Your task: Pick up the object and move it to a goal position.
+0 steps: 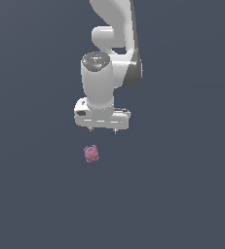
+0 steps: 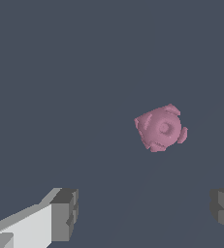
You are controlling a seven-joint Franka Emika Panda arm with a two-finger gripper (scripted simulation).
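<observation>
The white arm [image 1: 115,53] reaches down over a plain dark grey floor [image 1: 182,194]. Its gripper [image 1: 103,130] has its jaws spread wide, with nothing between them; in the wrist view the two grey fingertips [image 2: 65,215] stand far apart. The lump [image 1: 90,153], dusty pink and knobbly like a raspberry, lies on the floor, apart from the gripper and clear of both fingertips. In the wrist view the lump [image 2: 161,128] shows a round boss ringed with small bumps.
</observation>
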